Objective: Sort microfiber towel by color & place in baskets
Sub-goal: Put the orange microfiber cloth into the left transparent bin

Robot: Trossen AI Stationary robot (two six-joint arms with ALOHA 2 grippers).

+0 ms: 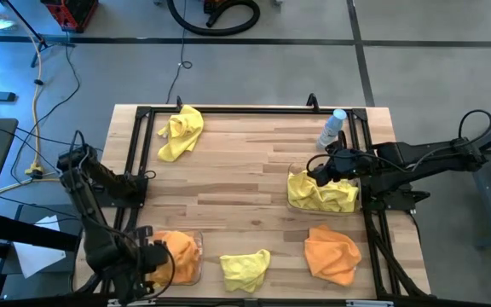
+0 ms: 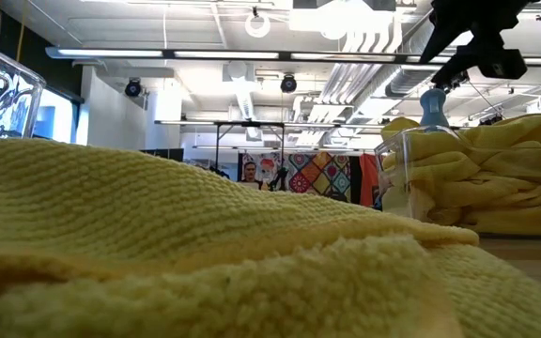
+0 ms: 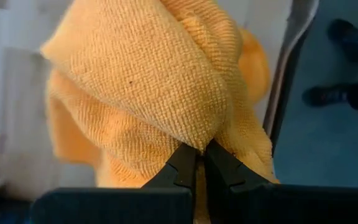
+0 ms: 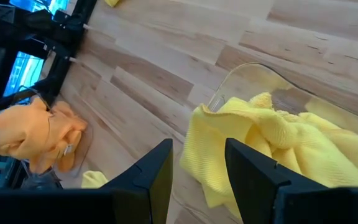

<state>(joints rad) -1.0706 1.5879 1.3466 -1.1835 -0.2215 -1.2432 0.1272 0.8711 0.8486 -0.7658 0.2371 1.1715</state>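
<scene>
Pinching the orange towel (image 3: 160,87), your left gripper (image 3: 199,163) hangs directly above the left clear basket (image 1: 196,271); right gripper (image 4: 199,163) spread, empty.

**Workshop around the table**

From above I see a grey floor (image 1: 254,68) crossed by dark seam lines, with a black cable loop (image 1: 214,15) lying at the far edge and a yellow cord (image 1: 36,111) trailing down the left side. A red crate (image 1: 69,12) sits in the far left corner. At table height I look into a long room: white ceiling (image 2: 205,28) with pipes (image 2: 364,75) and strip lights, and a patchwork hanging (image 2: 322,174) on the back wall. A person (image 2: 248,174) stands far off there.
</scene>
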